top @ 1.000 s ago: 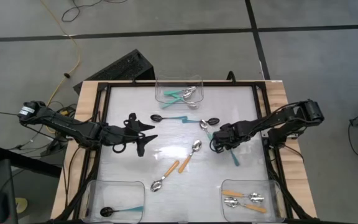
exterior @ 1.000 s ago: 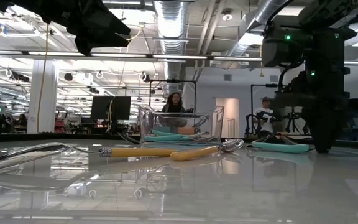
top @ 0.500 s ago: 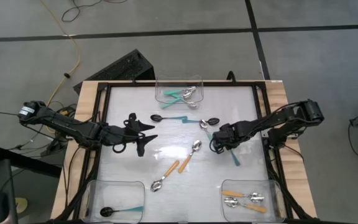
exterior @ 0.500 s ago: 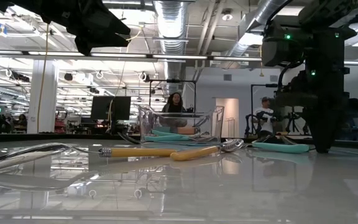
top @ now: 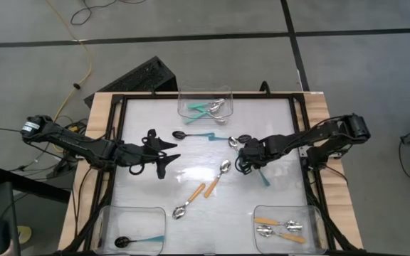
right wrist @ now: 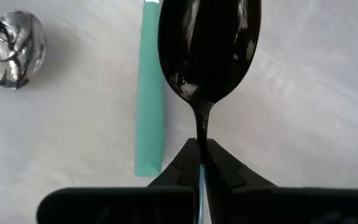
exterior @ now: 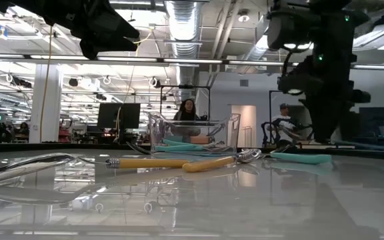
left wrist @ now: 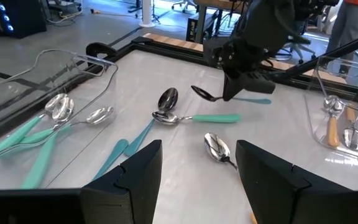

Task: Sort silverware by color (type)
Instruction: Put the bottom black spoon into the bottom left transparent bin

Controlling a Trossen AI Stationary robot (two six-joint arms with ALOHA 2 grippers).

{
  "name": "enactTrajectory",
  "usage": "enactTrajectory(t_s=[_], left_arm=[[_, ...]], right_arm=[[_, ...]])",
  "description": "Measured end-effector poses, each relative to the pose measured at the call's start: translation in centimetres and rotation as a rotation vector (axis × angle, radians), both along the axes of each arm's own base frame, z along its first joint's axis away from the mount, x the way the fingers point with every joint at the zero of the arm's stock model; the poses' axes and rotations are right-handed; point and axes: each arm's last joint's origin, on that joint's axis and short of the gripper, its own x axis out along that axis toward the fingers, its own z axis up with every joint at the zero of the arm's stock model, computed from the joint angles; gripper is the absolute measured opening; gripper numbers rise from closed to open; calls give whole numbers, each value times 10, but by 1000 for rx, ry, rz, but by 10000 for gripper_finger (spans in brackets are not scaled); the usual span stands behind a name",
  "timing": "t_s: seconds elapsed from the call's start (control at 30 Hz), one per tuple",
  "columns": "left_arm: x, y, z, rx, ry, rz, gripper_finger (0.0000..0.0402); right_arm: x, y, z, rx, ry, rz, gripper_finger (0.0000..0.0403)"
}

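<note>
Right wrist view: right gripper (right wrist: 201, 163) pinches neck of black spoon (right wrist: 209, 50), lifted off table, teal handle (top: 263, 177) sticking out behind. Likely headed for near-left bin (top: 131, 213), where another black spoon (top: 122, 242) lies. Left gripper (left wrist: 197, 163) hovers mid-left, fingers apart, empty, waiting.

Left arm: reaches in from the table's left side toward its middle, held above the surface.
Left gripper (top: 164, 158): fingers (left wrist: 132, 174) parted, nothing between them.
Right arm: stretches in from the right edge, wrist angled down toward the centre of the table.
Right gripper (top: 245, 158): fingertips pinched together on the neck of a black spoon (right wrist: 209, 56), its bowl sticking out forward past them, lifted off the table.
</note>
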Motion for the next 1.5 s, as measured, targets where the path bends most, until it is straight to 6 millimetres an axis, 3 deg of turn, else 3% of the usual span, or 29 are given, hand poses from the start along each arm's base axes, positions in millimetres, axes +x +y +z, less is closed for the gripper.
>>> enactTrajectory(t_s=[0.3,0.73,0.97,1.13,1.5], left_arm=[[0,0,0,1,6,0,190],[0,0,0,1,5,0,190],[0,0,0,-5,3,2,190],[0,0,0,-6,0,2,190],[0,0,0,-8,-3,2,190]], right_arm=[[15,3,32,-39,-49,75,26],[50,25,85,-258,-361,321,26],[62,33,95,-309,-502,429,26],[67,40,101,-439,-540,554,26],[80,44,118,-619,-689,647,26]])
